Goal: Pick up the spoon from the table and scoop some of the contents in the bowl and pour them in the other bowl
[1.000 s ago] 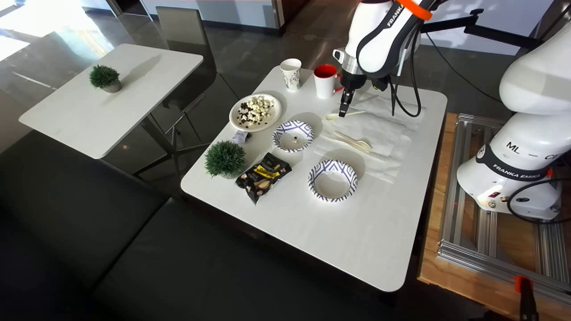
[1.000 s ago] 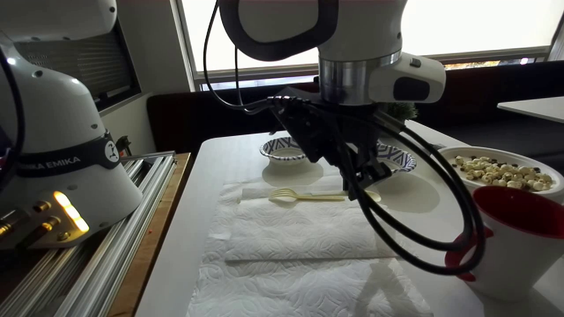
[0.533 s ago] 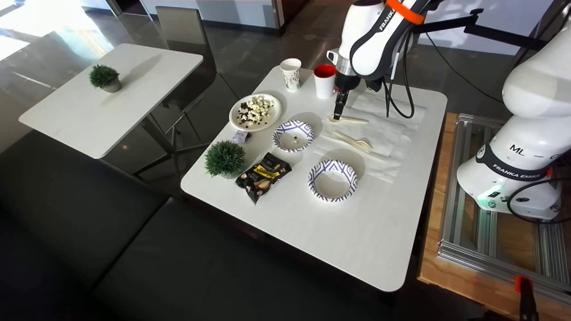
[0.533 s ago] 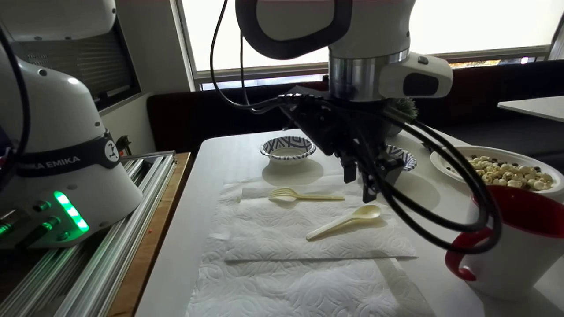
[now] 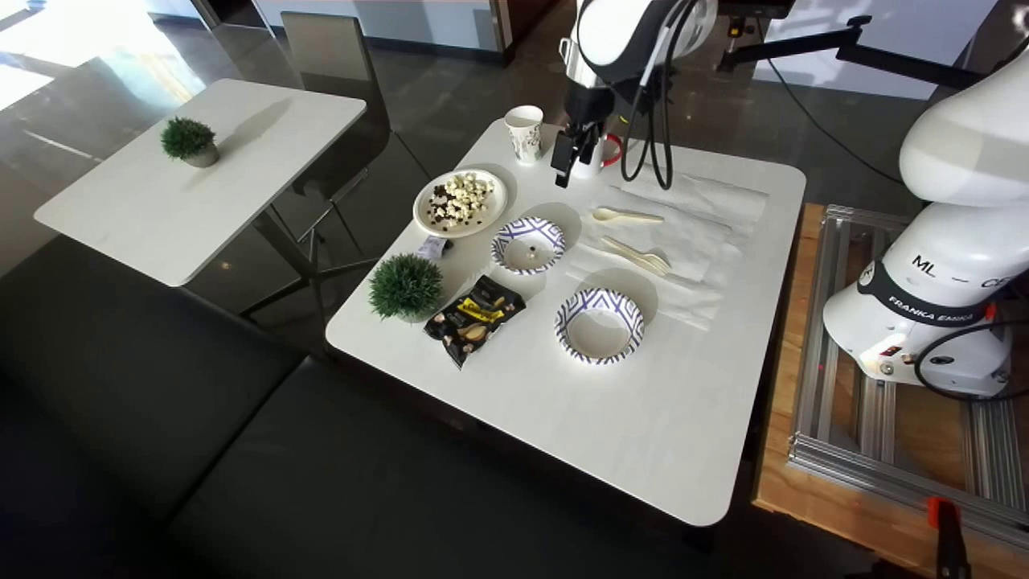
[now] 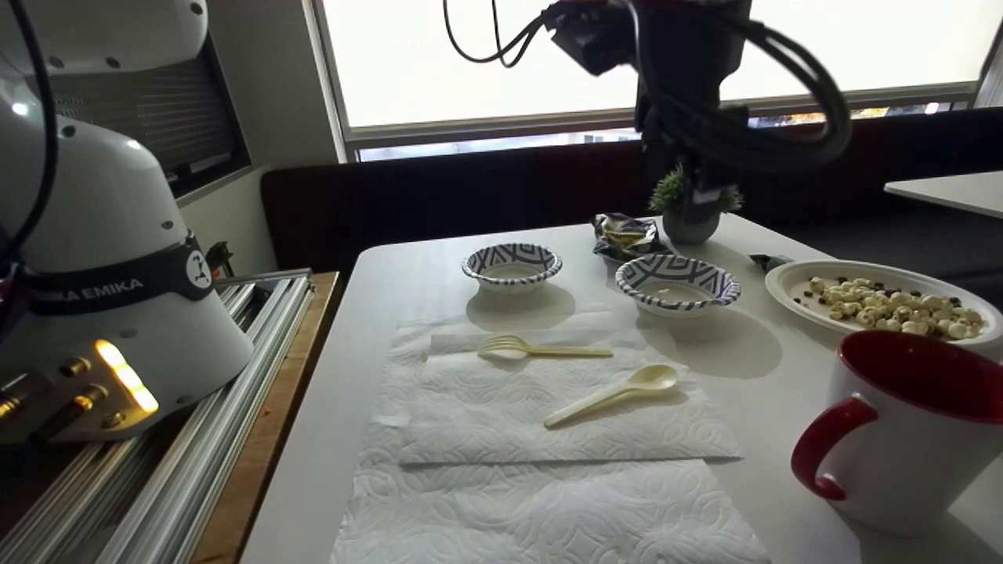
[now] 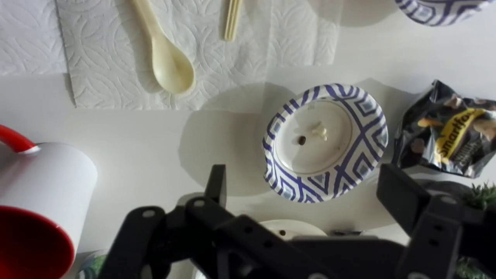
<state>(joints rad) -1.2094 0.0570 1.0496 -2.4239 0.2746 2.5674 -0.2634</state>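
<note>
— On the paper towel (image 7: 102, 83): spoon (image 7: 175, 73), lying flat, hollow side up, nothing gripping it. End effector (image 7: 305, 186)?

— High over the bench (image 5: 667, 434). Fingers (image 7: 217, 184) wide apart, nothing between them. Wrist view lines up the gap with the patterned bowl (image 7: 366, 133) beside the snack bag (image 7: 451, 131), so a straight descent from here risks clipping its rim and tipping it. Looks like light disposable ware.

— Risk at the spoon itself?

— Slim handle on soft towel. Fingers set too low would likely pinch the towel, bunching it and dragging spoon and fork (image 6: 564, 352) along. A grip well off balance may let the spoon twist once loaded.

— Then the scoop. Popcorn mix (image 5: 466, 193) sits in the plain-rimmed white bowl (image 5: 492, 207), broad and low-sided. Pushing hard could slide that bowl or send pieces over its edge. Round bits probably roll off if the spoon tilts in transit.

— Target also ambiguous: second patterned bowl (image 5: 597, 334) stands on the bench, and the task sentence does not say which. Wrong choice means a wasted pour.

— Noted. The patterned bowl by the bag shows a popcorn piece (image 7: 320, 131) and a dark bit (image 7: 302, 140) inside. Judgement only: the pour may be done, making a fresh pick needless.

— Last item: cable loop (image 6: 840, 117), hanging loose. On a low pass it could catch the mug (image 6: 909, 462) by its handle and upset it.
</note>
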